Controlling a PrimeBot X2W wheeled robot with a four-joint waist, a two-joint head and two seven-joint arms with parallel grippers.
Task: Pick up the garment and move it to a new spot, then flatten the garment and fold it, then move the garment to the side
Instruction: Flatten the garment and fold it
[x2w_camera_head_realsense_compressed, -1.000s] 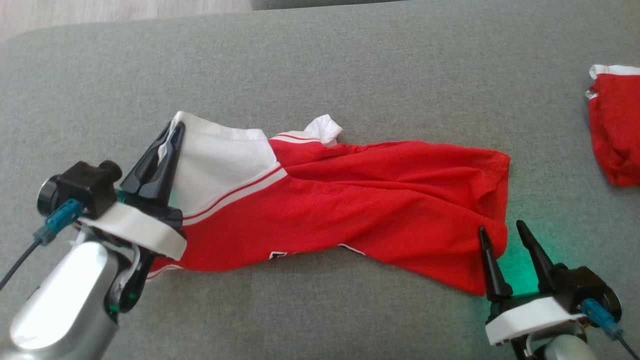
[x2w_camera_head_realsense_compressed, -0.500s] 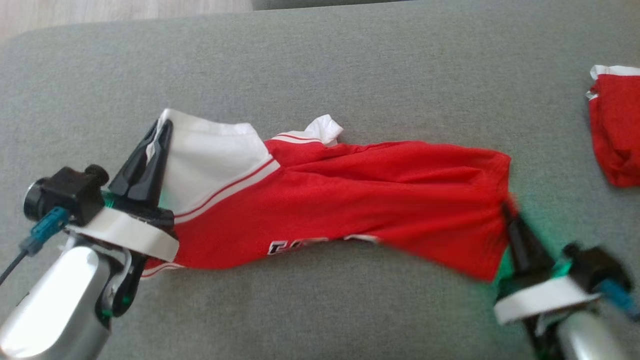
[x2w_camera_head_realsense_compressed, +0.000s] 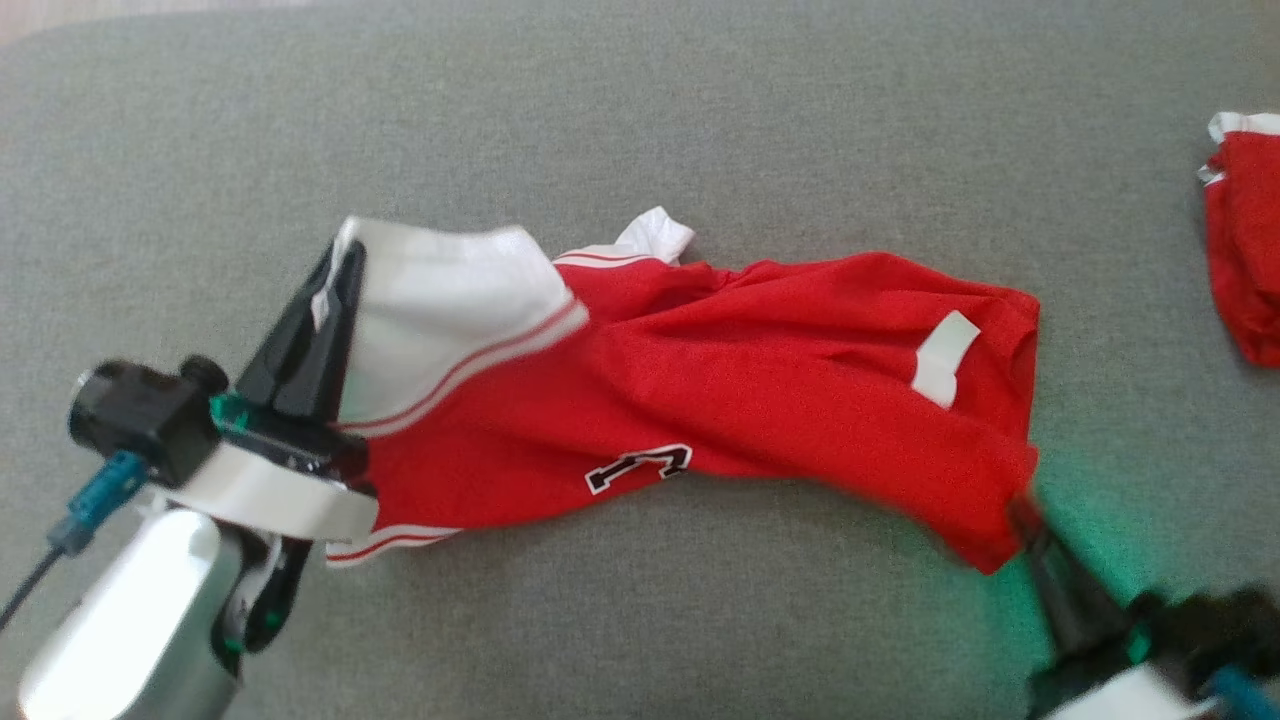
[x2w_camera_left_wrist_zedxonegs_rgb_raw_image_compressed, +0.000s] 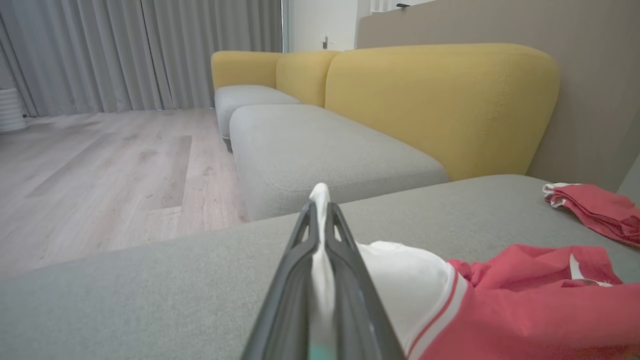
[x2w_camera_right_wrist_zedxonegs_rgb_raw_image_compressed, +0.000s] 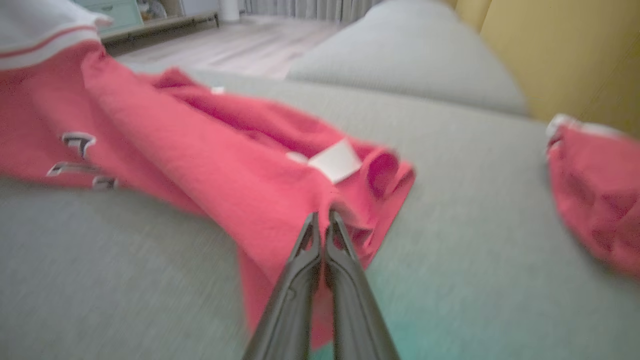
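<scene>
The garment is a red jersey with a white end, white stripes and a black number, stretched across the grey cushion. My left gripper is shut on its white end, with white cloth pinched between the fingers in the left wrist view. At the lower right my right gripper is shut on the red hem corner; the right wrist view shows the red cloth gathered at its closed tips. A white label shows near that hem.
A second red and white garment lies at the cushion's right edge. The left wrist view shows a yellow-backed sofa with grey seats beyond, and wooden floor to the left. Bare grey cushion surrounds the jersey.
My right gripper went from open beside the hem to shut on it and lifted it slightly. The jersey lifted and shifted, baring its number and label. The camera view also shifted.
</scene>
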